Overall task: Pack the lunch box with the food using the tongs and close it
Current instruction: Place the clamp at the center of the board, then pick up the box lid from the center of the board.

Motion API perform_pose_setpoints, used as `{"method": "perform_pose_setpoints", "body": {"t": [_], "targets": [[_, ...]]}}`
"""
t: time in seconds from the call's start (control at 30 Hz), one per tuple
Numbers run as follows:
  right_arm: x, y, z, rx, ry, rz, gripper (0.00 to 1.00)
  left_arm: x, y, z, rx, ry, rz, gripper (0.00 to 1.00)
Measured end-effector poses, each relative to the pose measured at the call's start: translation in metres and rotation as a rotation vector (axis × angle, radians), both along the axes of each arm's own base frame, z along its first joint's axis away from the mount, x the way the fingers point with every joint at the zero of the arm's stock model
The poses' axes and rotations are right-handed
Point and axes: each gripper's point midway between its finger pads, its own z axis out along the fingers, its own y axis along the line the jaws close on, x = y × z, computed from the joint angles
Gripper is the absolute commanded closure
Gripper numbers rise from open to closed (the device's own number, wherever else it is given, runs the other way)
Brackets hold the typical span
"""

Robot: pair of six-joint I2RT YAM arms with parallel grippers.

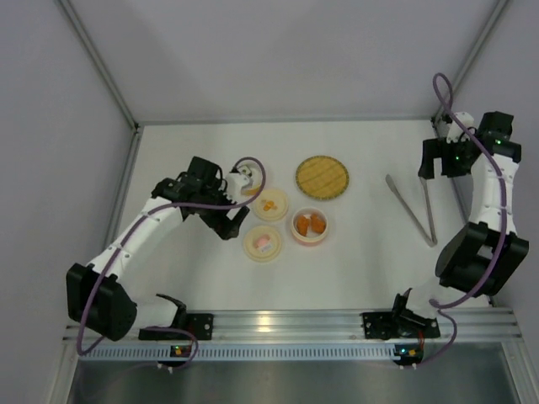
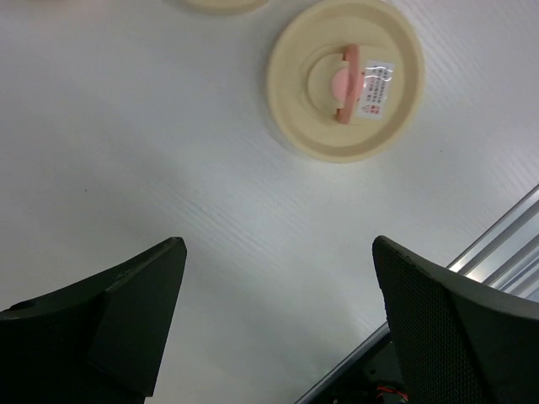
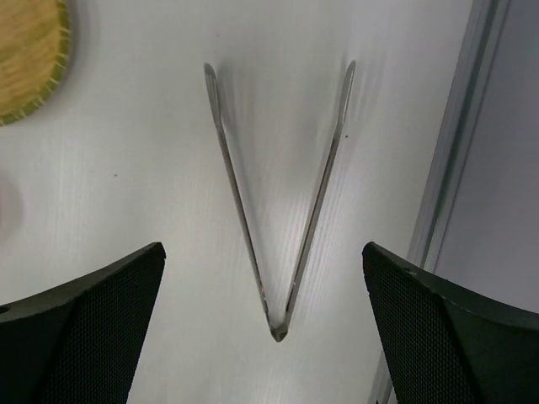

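Closest to us, the left gripper (image 2: 278, 244) hangs with jaws spread wide and nothing between them, a pink-handled lid (image 2: 345, 80) up at one o'clock. Moving right, the food (image 1: 309, 224) sits in its pink bowl (image 1: 294, 225), at six o'clock from the woven plate (image 1: 322, 177). Over at three o'clock the tongs (image 3: 276, 328) lie flat, sprung fully apart, gripping nothing, hinge towards six. Our right gripper (image 3: 263, 248) hovers above them, wide and empty. We reckon we should drop straight, straddle both arms midway, and squeeze gently so they don't skid.
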Motion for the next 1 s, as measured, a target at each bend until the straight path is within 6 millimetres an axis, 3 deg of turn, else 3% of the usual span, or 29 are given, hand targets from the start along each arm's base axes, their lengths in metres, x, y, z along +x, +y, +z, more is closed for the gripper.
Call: {"method": "perform_pose_setpoints", "body": {"t": [0.17,0.3,0.47,0.73,1.0], "targets": [[-0.02,0.033,0.055,0.069,-0.126,0.009,0.01,-0.02,-0.035,-0.008,0.035,0.024,-0.088,0.1],[-0.044,0.057,0.071,0.122,-0.174,0.009,0.01,-0.025,-0.055,-0.035,0.104,0.089,-0.107,0.17],[-0.063,0.072,0.064,0.184,-0.163,-0.016,0.01,-0.029,-0.072,-0.071,0.18,0.154,-0.123,0.21],[-0.067,0.078,0.053,0.235,-0.128,-0.041,0.01,-0.014,-0.087,-0.095,0.205,0.132,-0.106,0.34],[-0.066,0.082,0.054,0.266,-0.126,-0.042,0.01,-0.009,-0.099,-0.112,0.175,0.156,-0.103,0.64]]}}
